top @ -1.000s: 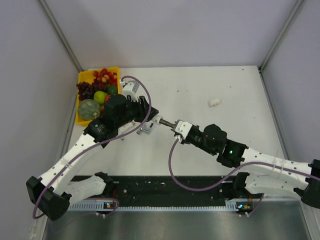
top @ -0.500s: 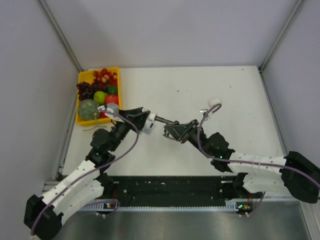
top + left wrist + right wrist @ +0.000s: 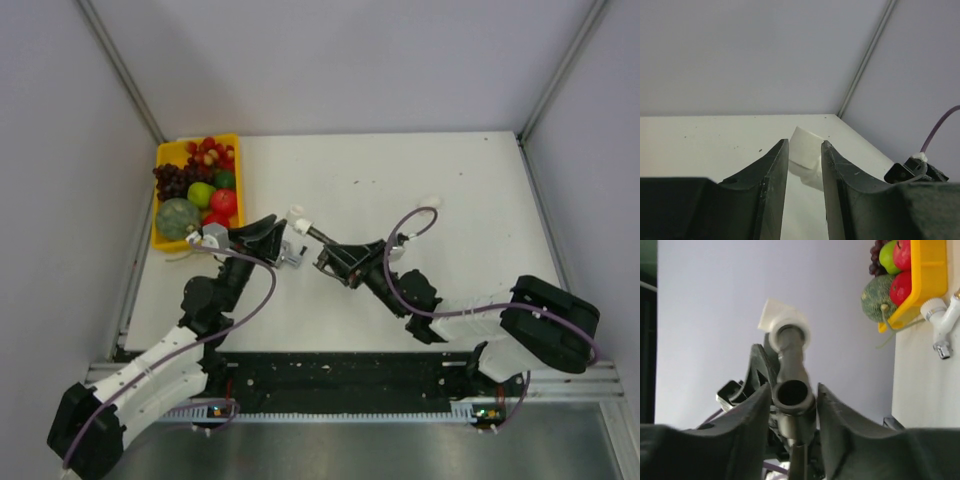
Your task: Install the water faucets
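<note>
Grey metal tap (image 3: 790,355) is sitting pinched in the right gripper (image 3: 794,390), nose entering the white fitting (image 3: 804,152) in front of the left gripper's open fingers, just beside the yellow tray (image 3: 166,150). Risk: a tilted push jamming the joint or popping the fitting free.

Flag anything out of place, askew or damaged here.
Nothing looks spilled or broken. A small white piece lies alone far out on the table, and a white faucet lies loose beside the yellow tray. The right gripper holds the dark grey faucet.
</note>
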